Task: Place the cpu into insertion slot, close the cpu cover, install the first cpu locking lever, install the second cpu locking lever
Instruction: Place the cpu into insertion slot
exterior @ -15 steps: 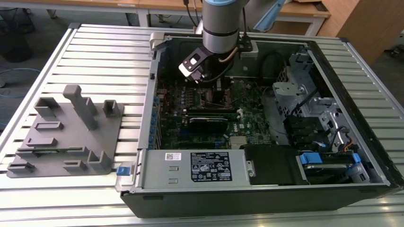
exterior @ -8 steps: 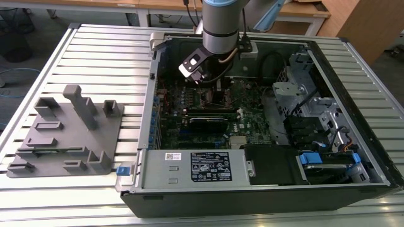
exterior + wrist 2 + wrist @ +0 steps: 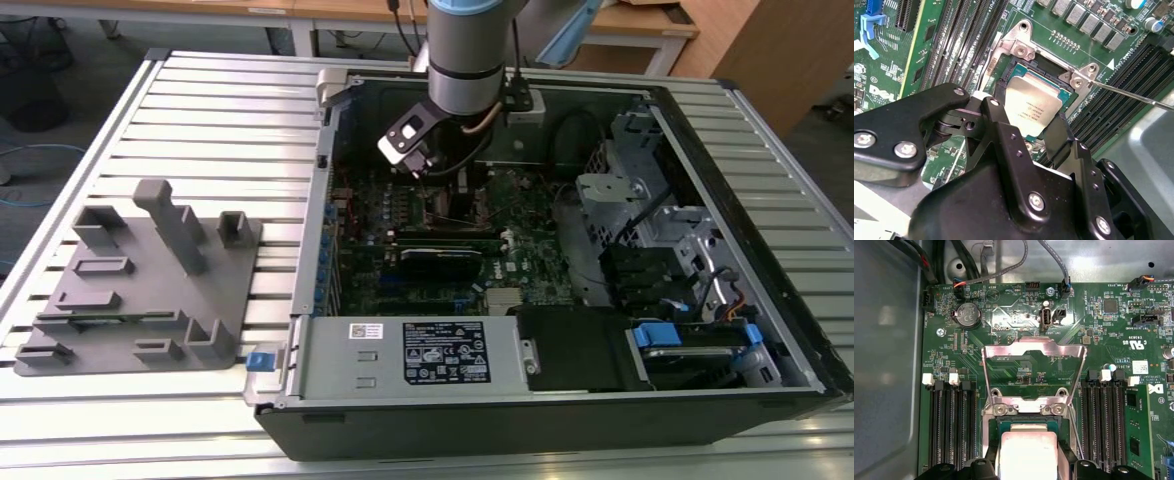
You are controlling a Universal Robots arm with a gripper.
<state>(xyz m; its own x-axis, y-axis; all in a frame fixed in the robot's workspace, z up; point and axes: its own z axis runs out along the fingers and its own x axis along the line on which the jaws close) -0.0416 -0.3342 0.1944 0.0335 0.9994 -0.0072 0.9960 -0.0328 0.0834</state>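
In both wrist views the cpu (image 3: 1031,106) (image 3: 1026,455), a flat square chip with a silver-tan top, lies between my black fingertips just over the insertion slot (image 3: 1040,62). My gripper (image 3: 1026,119) (image 3: 1026,466) (image 3: 424,165) is shut on the cpu, with one finger on each of two opposite edges. The cpu cover (image 3: 1034,346), a silvery frame with a square cut-out, stands swung open past the slot's hinge side. A thin wire locking lever (image 3: 1134,96) juts out unlatched from the slot's corner.
Long black memory slots (image 3: 951,425) (image 3: 1104,410) flank the socket on both sides. A black graphics card (image 3: 441,262) sits below the socket in the case, and a power supply (image 3: 427,355) at the front. A grey fixture (image 3: 134,290) lies on the exterior view's left.
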